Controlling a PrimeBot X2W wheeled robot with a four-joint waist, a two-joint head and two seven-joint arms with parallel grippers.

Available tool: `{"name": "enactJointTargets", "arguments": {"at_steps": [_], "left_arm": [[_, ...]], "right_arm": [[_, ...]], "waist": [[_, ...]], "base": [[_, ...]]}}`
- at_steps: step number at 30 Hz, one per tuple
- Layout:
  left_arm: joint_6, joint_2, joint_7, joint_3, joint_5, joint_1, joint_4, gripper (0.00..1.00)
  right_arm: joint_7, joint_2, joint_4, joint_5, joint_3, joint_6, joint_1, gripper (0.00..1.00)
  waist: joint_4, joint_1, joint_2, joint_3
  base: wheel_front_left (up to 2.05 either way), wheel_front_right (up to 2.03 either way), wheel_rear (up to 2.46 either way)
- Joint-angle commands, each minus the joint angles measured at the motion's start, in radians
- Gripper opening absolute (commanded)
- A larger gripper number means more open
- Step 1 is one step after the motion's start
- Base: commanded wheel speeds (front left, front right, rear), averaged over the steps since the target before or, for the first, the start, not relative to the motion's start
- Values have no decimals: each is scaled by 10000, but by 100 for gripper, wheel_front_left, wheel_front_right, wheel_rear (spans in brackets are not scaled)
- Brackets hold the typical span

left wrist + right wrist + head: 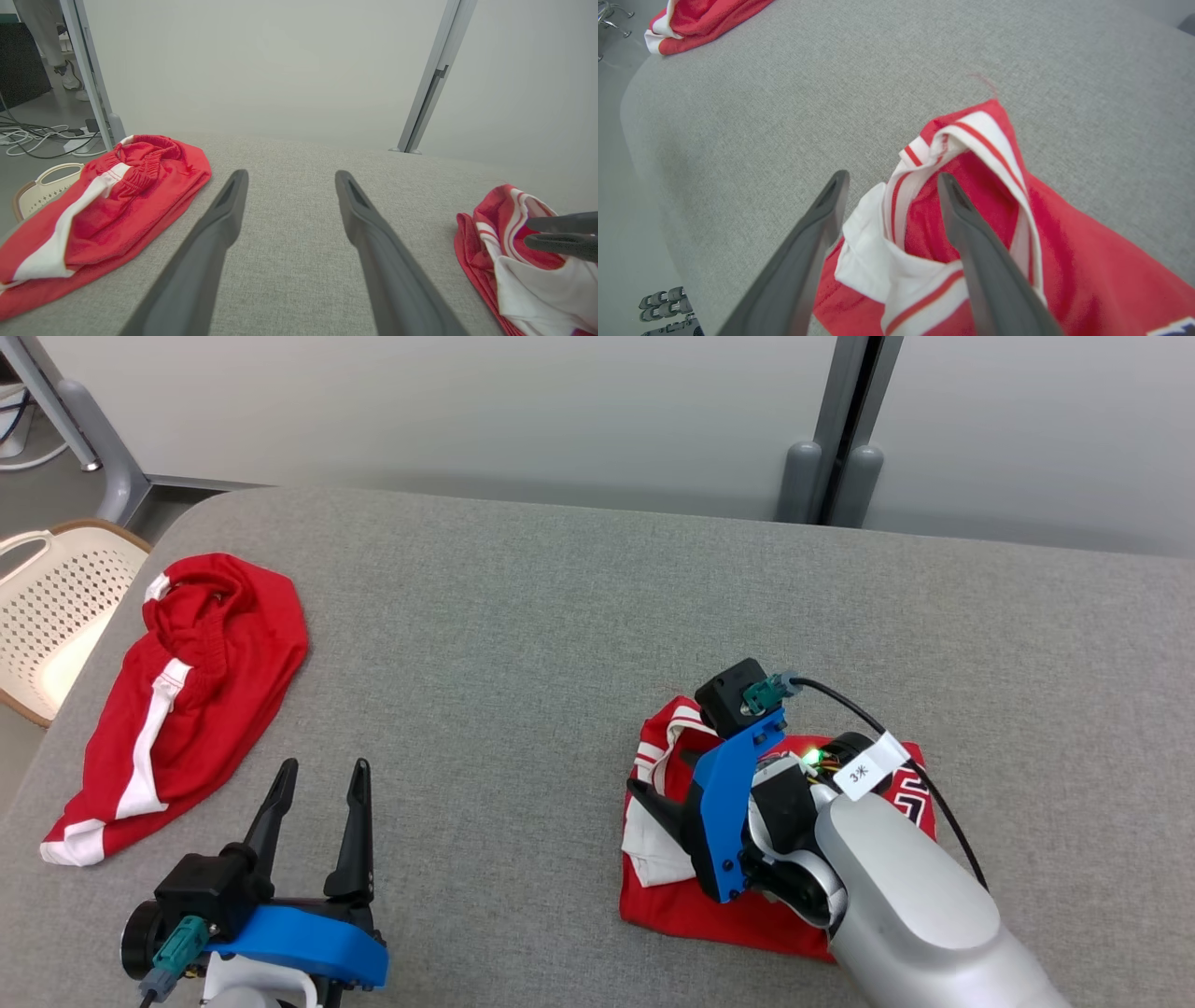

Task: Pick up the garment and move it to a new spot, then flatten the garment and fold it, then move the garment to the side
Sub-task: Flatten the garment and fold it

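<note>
The garment, a red jersey with white striped trim, lies folded in a small bundle on the grey table at the right. My right gripper hovers over its left edge, open, with fingers apart above the white trim. The right wrist view shows the garment below that gripper, and nothing pinched between the fingers. My left gripper rests open and empty low at the near left. Its wrist view shows the left gripper over bare table, with the garment off to the right.
Red shorts with a white side stripe lie crumpled at the table's left; they also appear as red shorts. A cream perforated basket stands on the floor beyond the left edge. Grey posts stand behind the table.
</note>
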Motion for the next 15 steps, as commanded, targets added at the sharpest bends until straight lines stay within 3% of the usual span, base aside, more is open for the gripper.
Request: {"name": "enactJointTargets", "arguments": {"at_steps": [1, 2, 7, 11, 15], "left_arm": [[-1, 14, -43, 44, -31, -42, -1, 100], [21, 32, -48, 78, -42, -8, -18, 100], [71, 62, -53, 155, -60, 30, -67, 100], [84, 99, -60, 253, -53, 118, -175, 100], [138, 126, -55, 350, -42, 224, -302, 100]], "right_arm": [[-106, -21, -81, 161, 49, 2, -222, 100], [-313, -9, -386, 839, 191, 2, -227, 100], [-1054, -33, -1316, 1796, 360, 2, -412, 100], [-2021, -25, -2025, 1407, -350, 2, -160, 100], [-2458, -30, -2437, -128, -1776, 2, 665, 100]], "waist": [[-26, 0, 0, 5], [-66, 0, 0, 1], [-182, 0, 0, -15], [-319, 0, 0, -71], [-423, 0, 0, -156]], "base": [[0, 0, 0], [0, 0, 0], [0, 0, 0], [0, 0, 0], [0, 0, 0]]}}
